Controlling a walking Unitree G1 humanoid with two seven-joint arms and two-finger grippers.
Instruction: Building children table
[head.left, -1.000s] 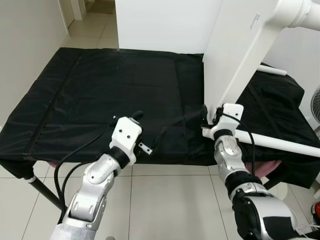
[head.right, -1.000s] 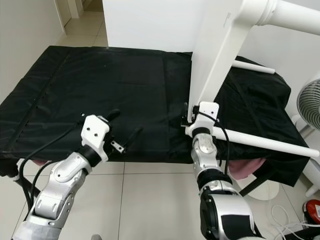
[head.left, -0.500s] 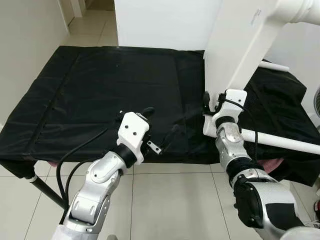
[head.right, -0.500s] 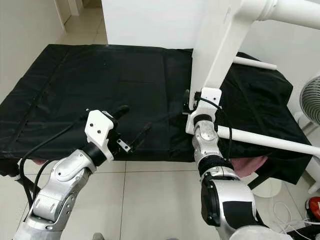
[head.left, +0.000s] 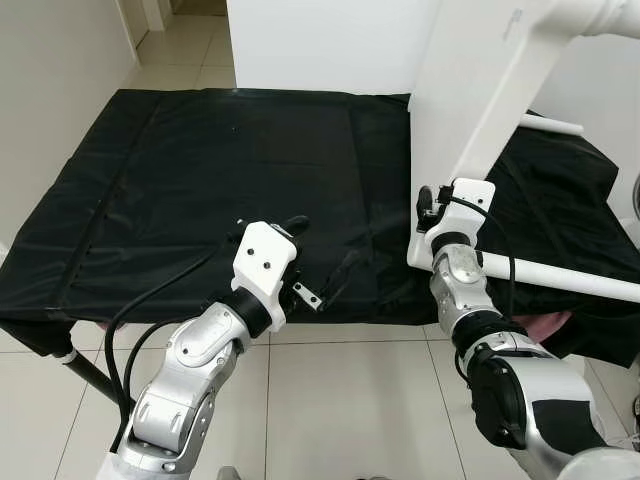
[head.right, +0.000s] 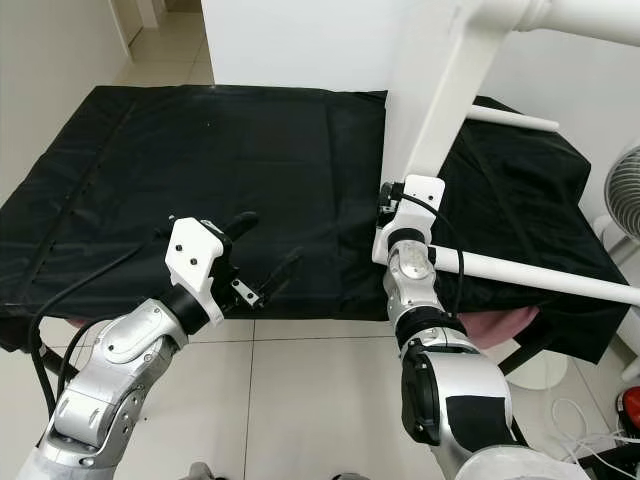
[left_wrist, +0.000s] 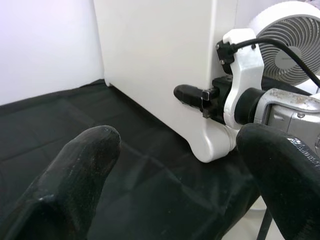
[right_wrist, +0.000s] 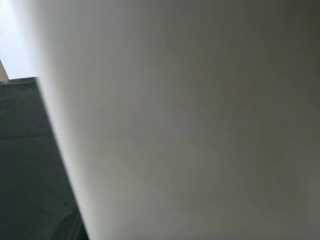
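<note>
Black-draped worktop (head.left: 180, 190) with white table panel (head.left: 480, 100) tilted upright at right.
Right end effector (head.left: 424, 212) pressed against panel's near lower corner, finger state impossible to tell; left end effector (head.left: 322, 258) spread wide, empty, over near edge; white leg (head.right: 540, 277) beside panel.

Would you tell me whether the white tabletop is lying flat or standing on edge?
Standing on edge: the white tabletop rises steeply from the black cloth.

Left end effector (head.left: 322, 258) hovers, fingers spread; right end effector (head.left: 424, 201) apparently clamped.
</note>
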